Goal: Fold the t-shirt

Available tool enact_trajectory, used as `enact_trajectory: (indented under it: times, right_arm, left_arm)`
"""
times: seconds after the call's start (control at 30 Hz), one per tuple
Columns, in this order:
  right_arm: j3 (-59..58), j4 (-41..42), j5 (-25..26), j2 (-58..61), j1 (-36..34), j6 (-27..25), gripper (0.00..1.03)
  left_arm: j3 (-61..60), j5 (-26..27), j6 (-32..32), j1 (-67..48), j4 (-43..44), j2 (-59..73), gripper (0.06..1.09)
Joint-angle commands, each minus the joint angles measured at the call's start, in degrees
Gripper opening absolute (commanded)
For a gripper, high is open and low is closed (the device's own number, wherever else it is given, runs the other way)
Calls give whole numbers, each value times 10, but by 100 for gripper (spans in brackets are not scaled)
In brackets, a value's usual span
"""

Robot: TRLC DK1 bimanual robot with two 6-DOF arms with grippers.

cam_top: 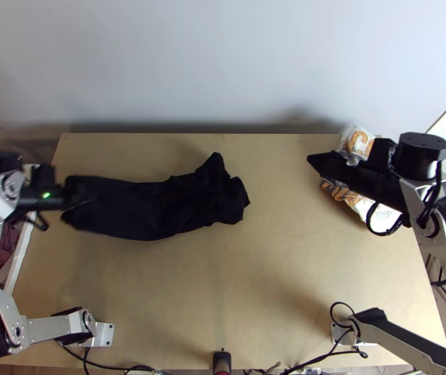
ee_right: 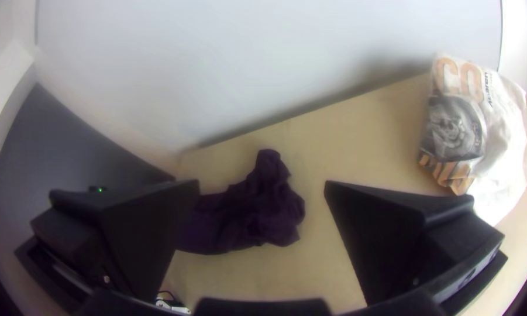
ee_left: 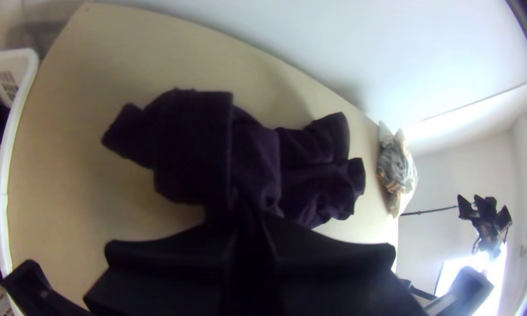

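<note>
T-shirt [cam_top: 160,209] in the top view, taking the table's far edge as twelve o'clock, is bunched lengthwise, its long axis running roughly nine to three. The left gripper [cam_top: 77,201] is at the nine o'clock end; the right gripper [cam_top: 310,160] is at two o'clock from the crumpled end, well apart from it. White printed bundle [cam_top: 354,200] lies beyond, at three o'clock. Basket [cam_top: 23,253] stands at the table's nine o'clock side.

Left wrist view: fingers are together, with cloth gathered at their tips; a grip is judged likely. A straight fold runs from the tips towards twelve.

Right wrist view: fingers stand wide apart with nothing between them in grip; the crumpled end lies farther off. Left arm is judged the nearer; a right-hand grasp would require travel towards eight o'clock, with bunching the chief risk.
</note>
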Motion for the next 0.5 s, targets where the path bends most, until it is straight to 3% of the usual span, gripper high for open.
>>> enact_trajectory:
  times: [0.0,0.17,0.47]
  right_arm:
    - [-34,17,-1,-1,3,1,99]
    - [-51,18,0,-10,-1,-3,99]
    - [-80,18,0,-47,-15,-9,99]
  left_arm:
    - [84,-41,-147,-221,59,13,9]
    - [131,-89,-206,-339,106,88,9]
    - [200,-103,-271,-446,185,229,9]
